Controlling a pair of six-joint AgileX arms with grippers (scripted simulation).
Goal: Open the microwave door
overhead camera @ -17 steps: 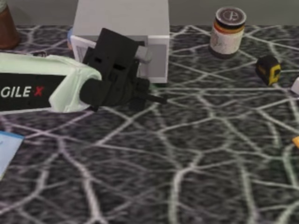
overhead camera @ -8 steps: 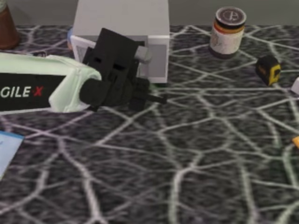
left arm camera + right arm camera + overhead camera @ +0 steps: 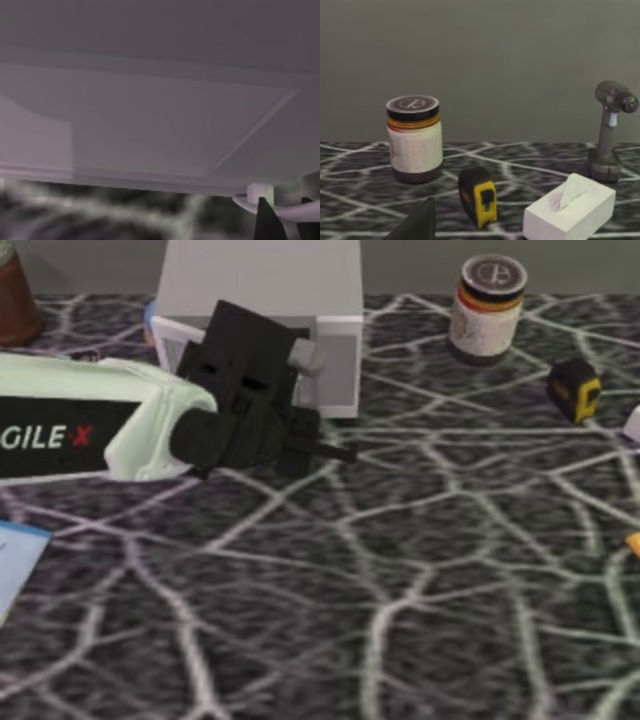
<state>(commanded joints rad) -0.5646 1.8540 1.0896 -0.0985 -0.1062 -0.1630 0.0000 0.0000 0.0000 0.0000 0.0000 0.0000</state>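
The light grey microwave (image 3: 262, 275) stands at the back of the table, left of centre. My left gripper (image 3: 300, 352) reaches in from the left and is pressed against the microwave door (image 3: 170, 343), covering most of it. It is shut on the door's pale handle (image 3: 306, 356), just left of the narrow control panel (image 3: 340, 370). In the left wrist view the microwave door (image 3: 150, 115) fills the picture. The handle (image 3: 260, 192) sits between my dark fingertips (image 3: 269, 222). Only a dark corner of my right gripper (image 3: 422, 222) shows, in its own wrist view; it is out of the top view.
A labelled jar (image 3: 487, 305) stands at the back right, with a yellow tape measure (image 3: 575, 390) nearer the right edge. A brown pot (image 3: 15, 300) is at the back left. The right wrist view shows a white tissue box (image 3: 570, 207) and a drill (image 3: 609, 132).
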